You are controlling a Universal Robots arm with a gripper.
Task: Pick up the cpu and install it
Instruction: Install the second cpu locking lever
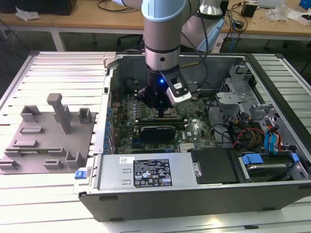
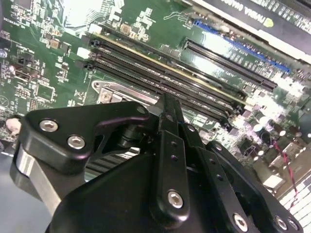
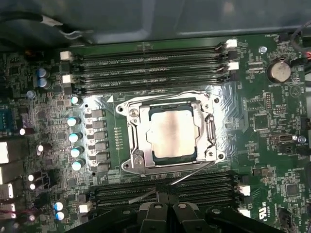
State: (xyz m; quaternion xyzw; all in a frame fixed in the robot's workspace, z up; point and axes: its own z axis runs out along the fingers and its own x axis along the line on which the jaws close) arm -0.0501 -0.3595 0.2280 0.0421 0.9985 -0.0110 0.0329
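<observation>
I hang low inside the open computer case (image 1: 272,145), my fingers (image 3: 166,209) brought together into one narrow black tip and, as far as I can see, gripping nothing. In the second wrist view the same tip (image 2: 167,109) stands over the long memory slots (image 2: 194,80) of the motherboard (image 2: 43,63), with no chip between the pads.

The cpu (image 3: 171,137) lies flat in the socket (image 3: 132,112) near the middle of the motherboard, its silver-grey top facing up and the metal frame around it on all sides. It looks seated there, so I judge the placing already done.

What matters is the offset: the chip is not under my tip but beside it, past the socket frame's near edge. My tip sits over the bank of memory slots (image 3: 204,187) that runs along that edge, just beside the thin latch lever (image 3: 189,174). The chip is somewhat oblong, its long axis running up and down in the first wrist view.

In the exterior view I stand over the board's middle, well inside the case walls, my tip (image 1: 160,109) close above the board.
</observation>
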